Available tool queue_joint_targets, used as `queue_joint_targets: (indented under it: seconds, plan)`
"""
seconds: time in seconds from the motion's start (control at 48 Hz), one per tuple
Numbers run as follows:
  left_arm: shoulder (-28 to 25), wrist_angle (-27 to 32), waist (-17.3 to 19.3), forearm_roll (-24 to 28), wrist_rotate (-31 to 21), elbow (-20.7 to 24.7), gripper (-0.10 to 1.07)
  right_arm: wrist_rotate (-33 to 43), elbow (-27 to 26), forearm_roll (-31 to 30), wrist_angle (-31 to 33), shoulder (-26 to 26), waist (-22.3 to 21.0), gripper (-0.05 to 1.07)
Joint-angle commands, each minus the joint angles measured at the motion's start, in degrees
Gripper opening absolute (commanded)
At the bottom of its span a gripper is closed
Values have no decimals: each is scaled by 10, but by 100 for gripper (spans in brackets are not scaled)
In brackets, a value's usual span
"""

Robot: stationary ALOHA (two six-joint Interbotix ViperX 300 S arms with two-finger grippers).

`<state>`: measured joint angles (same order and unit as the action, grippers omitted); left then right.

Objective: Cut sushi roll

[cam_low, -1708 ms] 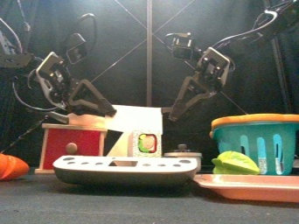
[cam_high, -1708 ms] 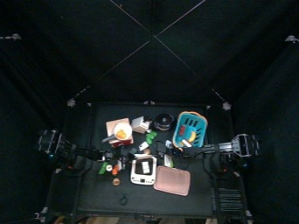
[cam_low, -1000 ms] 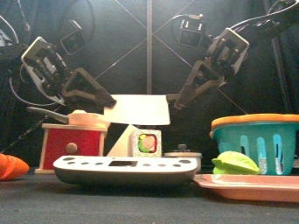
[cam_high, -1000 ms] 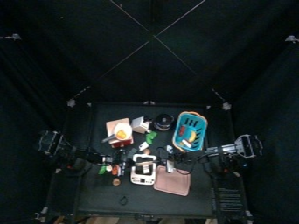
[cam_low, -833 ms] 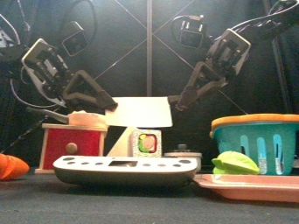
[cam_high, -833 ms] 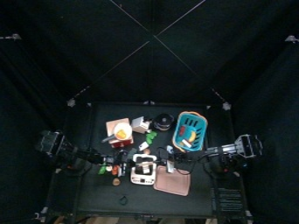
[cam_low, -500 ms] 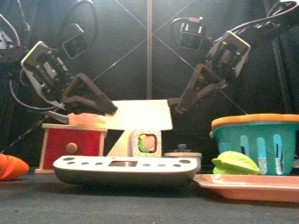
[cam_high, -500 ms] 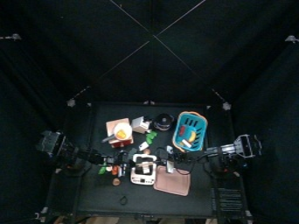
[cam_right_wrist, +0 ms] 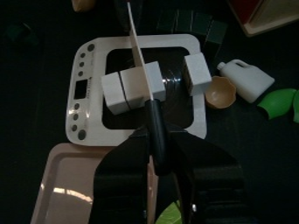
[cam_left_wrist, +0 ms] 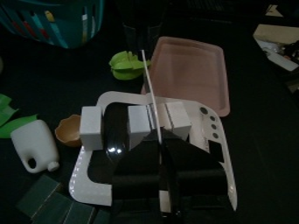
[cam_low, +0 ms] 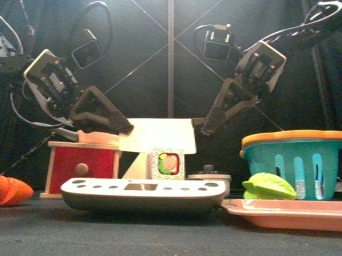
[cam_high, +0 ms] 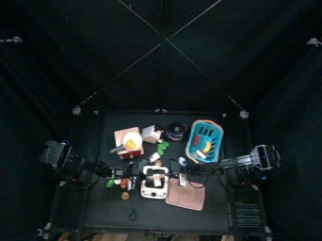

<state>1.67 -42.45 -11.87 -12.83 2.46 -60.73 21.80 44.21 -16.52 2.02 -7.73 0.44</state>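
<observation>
The sushi roll [cam_left_wrist: 118, 133] is white and lies on a white scale [cam_left_wrist: 205, 129] in the middle of the table. Its cut end with a green and red filling faces the front view [cam_low: 166, 163]. A flat white blade [cam_low: 160, 134] hangs just above the roll. My left gripper [cam_left_wrist: 153, 145] is shut on the blade's left side and my right gripper [cam_right_wrist: 155, 131] on its right side. Each wrist view shows the blade [cam_right_wrist: 138, 48] edge-on as a thin line over the roll [cam_right_wrist: 173, 77]. From above, the scale [cam_high: 153, 184] sits between the two grippers.
A teal basket [cam_low: 295, 160] stands at the right, with a green piece [cam_low: 270, 185] and a pink tray [cam_low: 287, 212] in front of it. A red box [cam_low: 83, 170] and an orange thing [cam_low: 11, 190] are at the left. A white bottle [cam_left_wrist: 35, 145] lies beside the scale.
The white blade moved forward over the roll between the first and second earlier moments. Since then both grippers have brought it down a little, to just above the roll.
</observation>
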Motion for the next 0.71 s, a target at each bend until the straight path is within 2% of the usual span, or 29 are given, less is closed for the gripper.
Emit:
queue_joint_targets:
  seconds: [0.0, 0.312, 0.688]
  plan:
    - [-2, -3, -9, 0, 1, 14, 30, 3, -9, 1, -7, -5, -7, 50]
    - [-23, -3, -10, -11, 1, 16, 30, 2, -14, 1, -7, 18, -8, 50]
    - [3, -3, -9, -9, 4, 16, 30, 0, -19, -4, -7, -7, -8, 50]
